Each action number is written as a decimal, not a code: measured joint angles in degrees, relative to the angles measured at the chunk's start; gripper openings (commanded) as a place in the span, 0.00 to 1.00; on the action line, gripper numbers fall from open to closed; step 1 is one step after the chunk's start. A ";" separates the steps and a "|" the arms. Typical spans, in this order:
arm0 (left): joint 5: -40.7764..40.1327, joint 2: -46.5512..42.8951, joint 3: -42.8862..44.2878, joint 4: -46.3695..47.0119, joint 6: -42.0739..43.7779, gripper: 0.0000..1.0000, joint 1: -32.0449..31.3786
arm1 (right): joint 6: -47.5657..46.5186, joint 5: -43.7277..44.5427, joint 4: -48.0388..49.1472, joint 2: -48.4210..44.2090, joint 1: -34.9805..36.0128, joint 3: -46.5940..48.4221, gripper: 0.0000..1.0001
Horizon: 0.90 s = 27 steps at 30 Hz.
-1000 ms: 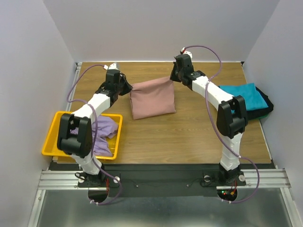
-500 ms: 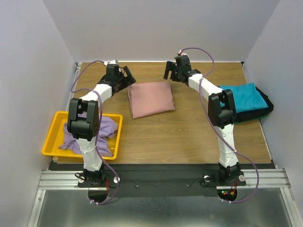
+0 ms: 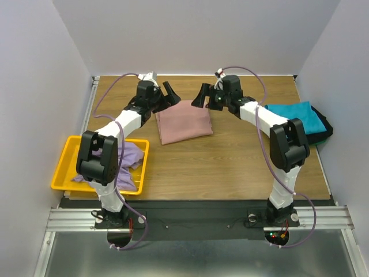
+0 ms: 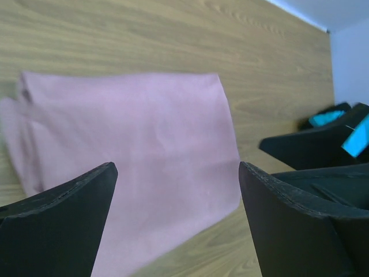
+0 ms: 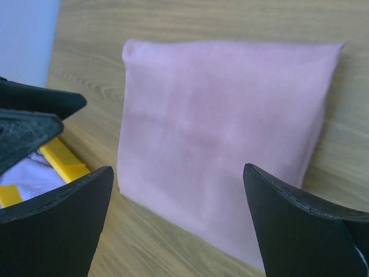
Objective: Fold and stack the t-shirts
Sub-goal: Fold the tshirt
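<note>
A dusty pink t-shirt point(image 3: 183, 121) lies folded flat in the middle of the table, also seen as the pink t-shirt point(image 4: 138, 150) and pink t-shirt point(image 5: 225, 133) in the wrist views. My left gripper point(image 3: 166, 95) hovers open over its far left corner, nothing between its fingers. My right gripper point(image 3: 206, 96) hovers open over the far right corner, also holding nothing. A lavender t-shirt point(image 3: 118, 161) lies crumpled in the yellow bin point(image 3: 63, 167). A folded teal t-shirt point(image 3: 294, 118) rests on a black one point(image 3: 324, 128) at the right edge.
The yellow bin stands at the near left by the left arm's base. The teal and black pile sits against the right table edge. A grey wall closes in each side and the back.
Both grippers opened and let go of the pink t-shirt's far edge, which dropped flat. Both then swung inward over its far corners.
</note>
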 measured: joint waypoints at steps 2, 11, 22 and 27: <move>1.11 1.29 -1.31 1.29 -0.68 0.99 -1.09 | 1.46 -1.95 1.86 1.64 0.39 -1.84 1.00; 3.23 5.53 -13.84 6.38 -3.26 0.99 -3.91 | 6.36 -4.74 15.74 2.05 0.31 -20.17 1.00; 0.33 -13.53 -37.77 13.84 -9.42 0.99 -14.88 | 11.52 -0.39 22.18 -23.08 1.60 -51.82 1.00; -2.32 -29.33 -45.53 6.49 -12.94 0.99 -21.53 | 10.69 4.00 10.08 -39.45 2.16 -59.04 1.00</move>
